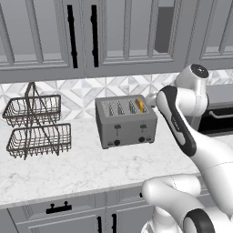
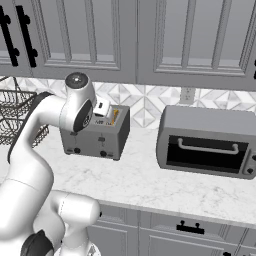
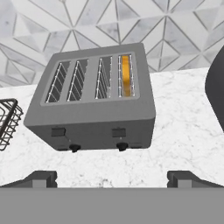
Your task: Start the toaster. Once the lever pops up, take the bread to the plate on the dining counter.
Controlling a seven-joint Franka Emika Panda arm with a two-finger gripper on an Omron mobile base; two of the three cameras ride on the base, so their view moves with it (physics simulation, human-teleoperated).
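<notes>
1. Our gripper (image 3: 112, 177) has its jaws wide apart, holding nothing, above the toaster (image 3: 94, 103).
2. The bread (image 3: 125, 74) sits in the right-end slot; we should push that side's lever (image 3: 118, 132) straight down.

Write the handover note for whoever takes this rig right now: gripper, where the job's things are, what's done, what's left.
Gripper: open, empty, hanging above and in front of the toaster.
Toaster: on the marble worktop, between a wire basket rack and a toaster oven.
Bread: sitting in the toaster's rightmost slot.
Done: nothing visible beyond the approach; no lever touched yet.
Left: press the lever on the bread's side, wait for the pop, carry the bread to the plate.
</notes>
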